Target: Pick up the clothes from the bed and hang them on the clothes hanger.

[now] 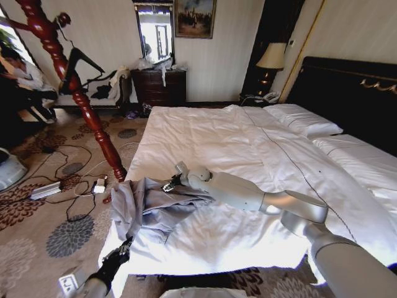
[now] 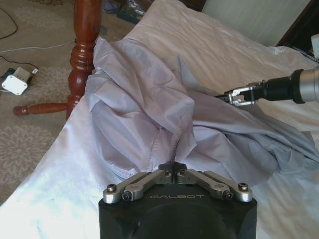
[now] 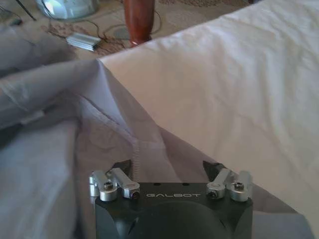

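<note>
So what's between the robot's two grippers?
In the head view, the crumpled clothes lie between the left gripper and right gripper.

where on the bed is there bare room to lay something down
The bed is bare across its middle, between the jacket and the pillows, and along the near side edge under the right arm. The near left corner is crowded: the jacket is heaped there, the right gripper open over it, the left gripper shut on its edge.
</note>
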### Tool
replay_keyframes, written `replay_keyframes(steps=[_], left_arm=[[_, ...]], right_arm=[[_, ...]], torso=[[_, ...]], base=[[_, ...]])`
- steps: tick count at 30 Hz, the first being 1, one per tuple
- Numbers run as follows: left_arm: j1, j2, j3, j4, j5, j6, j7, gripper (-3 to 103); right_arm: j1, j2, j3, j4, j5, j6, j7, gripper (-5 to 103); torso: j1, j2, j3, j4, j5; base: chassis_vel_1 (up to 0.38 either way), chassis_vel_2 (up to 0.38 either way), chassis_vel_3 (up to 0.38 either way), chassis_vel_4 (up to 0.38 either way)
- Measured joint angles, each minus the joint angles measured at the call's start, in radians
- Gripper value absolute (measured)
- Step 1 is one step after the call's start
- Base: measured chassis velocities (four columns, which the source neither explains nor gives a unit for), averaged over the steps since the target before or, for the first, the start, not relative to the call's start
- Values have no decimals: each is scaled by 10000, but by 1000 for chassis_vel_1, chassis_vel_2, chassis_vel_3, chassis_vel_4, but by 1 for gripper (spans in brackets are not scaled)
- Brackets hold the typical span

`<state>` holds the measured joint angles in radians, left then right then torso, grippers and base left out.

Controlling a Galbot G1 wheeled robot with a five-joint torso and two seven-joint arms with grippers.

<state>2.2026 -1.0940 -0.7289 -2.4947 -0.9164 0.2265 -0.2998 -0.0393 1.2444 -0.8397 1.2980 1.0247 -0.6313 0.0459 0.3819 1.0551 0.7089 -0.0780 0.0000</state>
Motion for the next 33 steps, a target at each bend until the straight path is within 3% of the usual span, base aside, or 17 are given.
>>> replay_keyframes(steps=[3,5,9,12,14,15,17,21,33], left_arm=[[-61,2,-17,19,85,-17,4,0],[-79,3,-17,15,86,-18,2,0],[-167,4,-23,-35,67,-6,-46,0],[-202,4,-67,-42,30,5,-84,0],[-206,3,-72,-43,28,6,-95,0],[-210,-1,-72,-44,29,10,-102,0],[-216,-6,-69,-45,28,13,-108,0],[-329,-7,-46,-48,26,45,-171,0],[-944,143,-77,-56,-354,283,-594,0]], right_arm=[[80,-4,-143,10,23,-198,-30,65],[90,-4,-173,27,47,-278,-46,65],[62,-5,-219,36,233,-467,-62,48],[-20,-29,-217,67,268,-476,-35,32],[-39,-37,-205,84,282,-469,0,32],[-65,-49,-171,110,316,-432,94,21],[-76,-57,-144,132,340,-390,178,21],[-105,-113,-69,297,448,-292,382,2],[-465,-508,500,896,755,-97,1185,0]], torso=[[-1,0,0,1,-1],[0,0,0,1,0],[0,0,0,1,0],[-1,0,0,1,-1],[-1,0,0,1,0],[0,0,0,1,0],[-1,0,0,1,0],[0,0,-1,2,0],[-1,0,0,4,0]], base=[[0,0,0,0],[0,0,0,0],[0,0,0,0],[0,0,0,0],[0,0,0,0],[0,0,0,0],[0,0,0,0],[0,0,0,0],[0,0,0,0]])
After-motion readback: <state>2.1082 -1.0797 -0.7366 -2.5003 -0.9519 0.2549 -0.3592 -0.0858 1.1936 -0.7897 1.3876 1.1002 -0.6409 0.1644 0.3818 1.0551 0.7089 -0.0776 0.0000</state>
